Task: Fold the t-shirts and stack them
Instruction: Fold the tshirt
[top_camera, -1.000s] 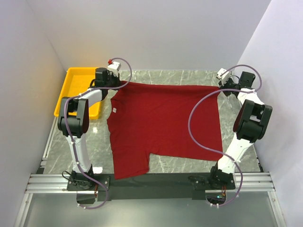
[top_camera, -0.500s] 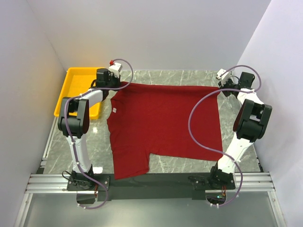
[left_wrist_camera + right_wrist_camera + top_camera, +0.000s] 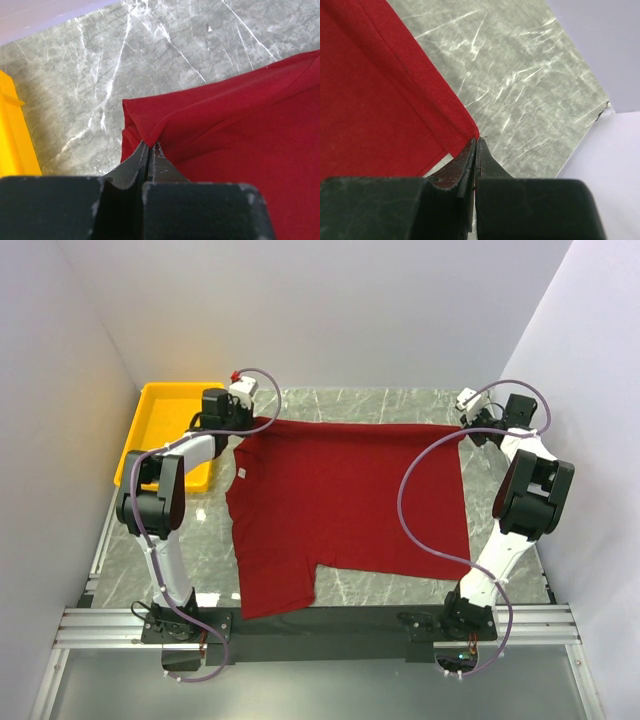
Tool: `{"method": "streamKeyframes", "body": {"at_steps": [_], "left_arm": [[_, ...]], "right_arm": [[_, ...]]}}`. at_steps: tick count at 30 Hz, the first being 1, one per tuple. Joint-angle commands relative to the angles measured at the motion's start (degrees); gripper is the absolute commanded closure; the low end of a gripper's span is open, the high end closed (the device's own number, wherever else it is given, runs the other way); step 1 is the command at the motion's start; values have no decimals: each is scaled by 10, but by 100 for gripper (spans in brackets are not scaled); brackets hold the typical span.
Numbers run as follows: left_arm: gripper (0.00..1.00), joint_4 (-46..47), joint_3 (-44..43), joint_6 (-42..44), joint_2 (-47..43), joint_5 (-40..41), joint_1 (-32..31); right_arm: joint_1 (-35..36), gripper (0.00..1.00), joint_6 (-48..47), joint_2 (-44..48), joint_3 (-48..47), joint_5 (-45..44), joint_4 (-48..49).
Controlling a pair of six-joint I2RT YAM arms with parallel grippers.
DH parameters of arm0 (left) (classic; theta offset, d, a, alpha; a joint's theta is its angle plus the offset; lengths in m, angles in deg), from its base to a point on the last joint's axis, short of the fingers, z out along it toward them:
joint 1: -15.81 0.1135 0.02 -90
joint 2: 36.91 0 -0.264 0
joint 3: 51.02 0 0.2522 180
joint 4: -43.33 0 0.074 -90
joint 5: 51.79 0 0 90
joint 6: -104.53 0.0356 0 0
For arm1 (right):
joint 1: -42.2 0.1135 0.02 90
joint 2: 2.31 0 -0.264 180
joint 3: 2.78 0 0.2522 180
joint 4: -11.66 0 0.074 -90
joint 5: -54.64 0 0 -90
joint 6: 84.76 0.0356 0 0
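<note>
At the far edge of the tabletop (image 3: 370, 400), my left fingers (image 3: 149, 160) are clamped on the far left corner of the shirt (image 3: 340, 505), and my right fingers (image 3: 474, 155) pinch its far right corner. The rest lies spread flat between my arms. I judge this the first fold: lift both corners together, keep the edge taut, and carry it toward the near edge. Behind and to my right the walls stand close, and the tray (image 3: 160, 405) is just beside my left. Open room lies nearward.
</note>
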Motion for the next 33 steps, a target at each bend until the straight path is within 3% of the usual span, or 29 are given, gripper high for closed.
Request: {"method": "streamKeyframes", "body": {"at_steps": [1, 18, 33], "left_arm": [[99, 6, 8, 19, -33, 7, -3], [99, -20, 37, 25, -52, 29, -12], [99, -33, 35, 25, -48, 51, -15]], "right_arm": [[-6, 100, -12, 16, 10, -12, 7], [-8, 100, -21, 0, 12, -55, -5], [-10, 100, -47, 13, 38, -24, -38]]}}
